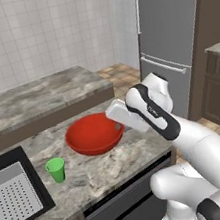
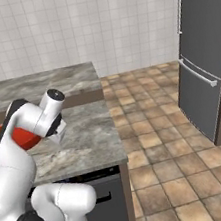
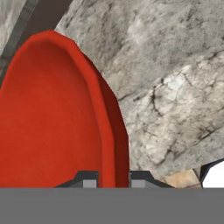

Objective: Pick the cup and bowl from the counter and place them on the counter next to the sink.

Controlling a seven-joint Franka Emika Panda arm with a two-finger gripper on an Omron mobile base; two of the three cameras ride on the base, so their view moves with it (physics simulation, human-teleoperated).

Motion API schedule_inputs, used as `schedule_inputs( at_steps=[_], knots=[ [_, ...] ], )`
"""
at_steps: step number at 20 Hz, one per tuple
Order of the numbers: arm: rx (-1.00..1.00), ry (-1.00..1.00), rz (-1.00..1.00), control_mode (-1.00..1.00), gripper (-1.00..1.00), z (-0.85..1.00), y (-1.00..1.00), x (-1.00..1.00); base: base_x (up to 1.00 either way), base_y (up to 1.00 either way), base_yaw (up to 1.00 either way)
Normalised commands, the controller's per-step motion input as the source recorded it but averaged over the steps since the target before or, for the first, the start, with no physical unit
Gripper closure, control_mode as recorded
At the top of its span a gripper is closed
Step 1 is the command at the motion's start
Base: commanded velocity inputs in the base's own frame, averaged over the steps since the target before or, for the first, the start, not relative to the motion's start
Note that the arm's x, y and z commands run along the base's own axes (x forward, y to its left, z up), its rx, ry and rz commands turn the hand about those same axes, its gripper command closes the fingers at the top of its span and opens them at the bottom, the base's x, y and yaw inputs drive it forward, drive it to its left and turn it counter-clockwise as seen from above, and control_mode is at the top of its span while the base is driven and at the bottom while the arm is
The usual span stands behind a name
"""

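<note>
Pincer (image 3: 112, 180) narrow, clamped astride bowl (image 3: 52, 122) rim, one tip each side. Sink (image 1: 16, 191) lies w/ cup (image 1: 56, 169) opposite the held rim.

base views: rear left/right, share bowl (image 1: 94, 133) | hand view: close

The counter (image 1: 107, 171) of mottled grey-beige stone crosses the lower left of the left base view. 1 green cup (image 1: 56, 170) stands upright on it at the left. The red bowl (image 1: 93, 134) is at centre frame; whether it rests on the stone cannot be told.
</note>
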Motion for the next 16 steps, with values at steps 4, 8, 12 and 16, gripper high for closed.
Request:
schedule_inputs(
  at_steps=[4, 8, 12, 16],
  knots=[
    [-0.03, -0.21, 0.00, -1.00, 1.00, -0.04, 0.03, 0.07, 0.00, 0.00, 0.00],
    [-0.03, -0.13, -0.04, -1.00, 1.00, -0.19, 0.00, 0.03, 0.00, 0.00, 0.00],
    [-0.01, -0.01, -0.04, -1.00, 1.00, -0.28, 0.00, 0.00, 0.00, 0.00, 0.00],
    [0.00, 0.00, -0.01, -1.00, 1.00, -0.14, 0.00, 0.00, 0.00, 0.00, 0.00]
  ],
)
